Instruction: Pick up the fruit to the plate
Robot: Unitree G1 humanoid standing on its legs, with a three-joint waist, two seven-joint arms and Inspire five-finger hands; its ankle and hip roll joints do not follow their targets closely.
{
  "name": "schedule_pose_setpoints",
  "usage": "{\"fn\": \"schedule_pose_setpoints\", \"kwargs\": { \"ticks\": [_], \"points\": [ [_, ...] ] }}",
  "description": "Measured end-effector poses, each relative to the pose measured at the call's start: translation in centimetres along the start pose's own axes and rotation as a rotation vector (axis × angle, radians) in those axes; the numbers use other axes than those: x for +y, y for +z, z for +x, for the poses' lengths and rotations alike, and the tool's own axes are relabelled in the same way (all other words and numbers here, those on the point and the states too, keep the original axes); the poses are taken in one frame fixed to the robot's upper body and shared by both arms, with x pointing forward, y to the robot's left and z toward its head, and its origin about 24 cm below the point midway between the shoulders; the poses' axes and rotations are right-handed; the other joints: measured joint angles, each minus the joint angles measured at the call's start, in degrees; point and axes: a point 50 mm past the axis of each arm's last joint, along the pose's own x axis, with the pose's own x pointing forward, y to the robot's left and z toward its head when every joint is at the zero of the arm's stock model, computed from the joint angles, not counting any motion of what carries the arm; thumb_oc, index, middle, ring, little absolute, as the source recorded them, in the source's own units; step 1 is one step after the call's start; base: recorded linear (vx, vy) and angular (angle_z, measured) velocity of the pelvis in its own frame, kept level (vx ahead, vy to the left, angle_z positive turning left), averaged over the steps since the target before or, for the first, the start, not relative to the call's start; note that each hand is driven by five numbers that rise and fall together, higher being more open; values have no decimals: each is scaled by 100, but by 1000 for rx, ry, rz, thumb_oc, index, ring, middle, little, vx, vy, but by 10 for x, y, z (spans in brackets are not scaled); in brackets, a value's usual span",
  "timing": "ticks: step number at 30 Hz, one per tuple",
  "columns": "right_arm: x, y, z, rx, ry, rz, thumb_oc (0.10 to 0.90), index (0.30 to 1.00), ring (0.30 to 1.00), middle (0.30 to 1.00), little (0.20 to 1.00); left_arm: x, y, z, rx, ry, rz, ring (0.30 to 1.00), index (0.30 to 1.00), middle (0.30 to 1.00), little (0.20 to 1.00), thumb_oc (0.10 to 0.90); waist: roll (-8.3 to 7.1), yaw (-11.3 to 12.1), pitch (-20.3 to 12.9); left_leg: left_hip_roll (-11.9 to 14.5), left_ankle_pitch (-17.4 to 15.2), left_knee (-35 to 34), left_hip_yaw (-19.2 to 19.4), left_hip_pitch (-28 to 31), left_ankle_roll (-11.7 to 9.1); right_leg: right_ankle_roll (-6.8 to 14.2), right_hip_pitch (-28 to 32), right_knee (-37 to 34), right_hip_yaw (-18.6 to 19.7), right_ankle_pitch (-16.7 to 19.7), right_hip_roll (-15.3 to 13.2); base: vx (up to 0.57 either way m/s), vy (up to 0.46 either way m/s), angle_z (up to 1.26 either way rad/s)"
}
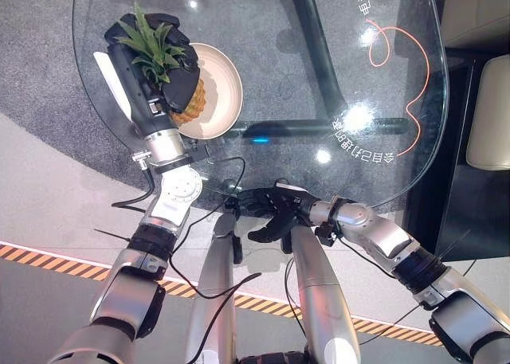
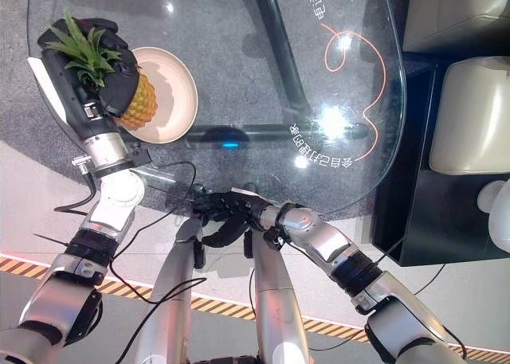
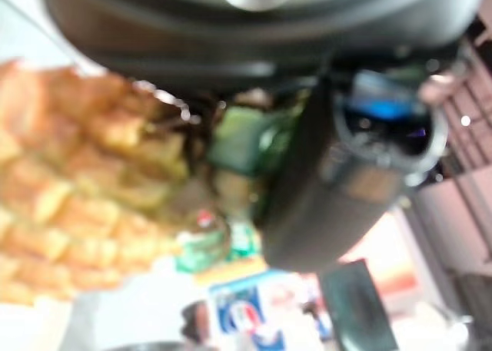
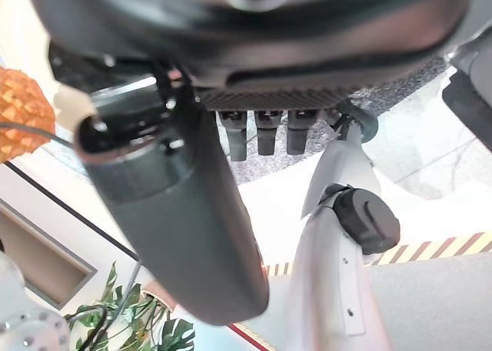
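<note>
Left hand (image 1: 159, 57) clamped around yellow, green-crowned pineapple (image 1: 190, 101) over round cream plate (image 1: 223, 93) on glass tabletop (image 1: 319, 77); right hand (image 1: 267, 209) relaxed, fingers apart, over tabletop edge.

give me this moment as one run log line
left hand: shut on pineapple | pineapple: over plate, contact unclear | right hand: idle near table edge, holding nothing | table: glass

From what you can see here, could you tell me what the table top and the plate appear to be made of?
The table top looks like clear, glossy glass: carpet and the dark frame show through it, and lamps glint on it. The plate looks like matte, cream ceramic, though plastic is possible.
</note>
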Motion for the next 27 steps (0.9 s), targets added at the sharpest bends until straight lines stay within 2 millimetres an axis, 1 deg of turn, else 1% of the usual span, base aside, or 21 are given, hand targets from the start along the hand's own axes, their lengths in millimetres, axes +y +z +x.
{"fn": "schedule_pose_setpoints", "kwargs": {
  "ticks": [3, 7, 11, 20, 22, 27],
  "points": [
    [-4, 3, 0, 0, -7, 1, 800, 900, 900, 900, 900, 0, -2, 3, 1, 10, 16, 300, 300, 300, 200, 100, -5, -23, 1, -2, 0, 94, 0, -202, 1, -6, -199, 79, 2, 9, 0, 0, 0, 0],
    [-6, 5, 0, -4, -10, 0, 800, 900, 900, 900, 900, 2, -5, 2, 0, 37, 32, 300, 300, 300, 200, 100, -8, -82, 1, -1, 1, 116, 0, -319, 0, -6, -316, 88, 6, 28, 3, 0, 0, 0],
    [-8, 7, 0, -6, -18, -3, 800, 900, 900, 900, 900, -2, 0, 3, -47, 20, 42, 300, 300, 300, 200, 100, -9, -103, 1, -2, -5, 195, 3, -468, 1, -2, -448, 131, 18, 35, 6, 0, 0, 0],
    [-12, 6, 0, 2, -30, 6, 800, 900, 900, 900, 900, -9, 9, 18, -101, 33, 23, 300, 300, 300, 200, 100, -18, -114, -2, -8, -26, 223, 93, -517, -16, 31, -533, 181, 110, 36, 8, -6, 1, -2],
    [-13, 9, 0, -9, -26, 12, 800, 900, 900, 900, 900, -9, 11, 22, -115, 38, 22, 300, 300, 300, 200, 100, -24, -123, -4, 1, -27, 260, 93, -577, -16, 39, -581, 181, 108, 35, 16, 0, 0, 0],
    [-15, 14, 1, -21, -25, 9, 800, 900, 900, 900, 900, -9, 12, 30, -130, 44, 38, 300, 300, 300, 200, 100, -91, -148, -2, 10, -28, 288, 94, -693, -12, 32, -687, 185, 110, 55, 27, 0, 0, 0]
  ]
}}
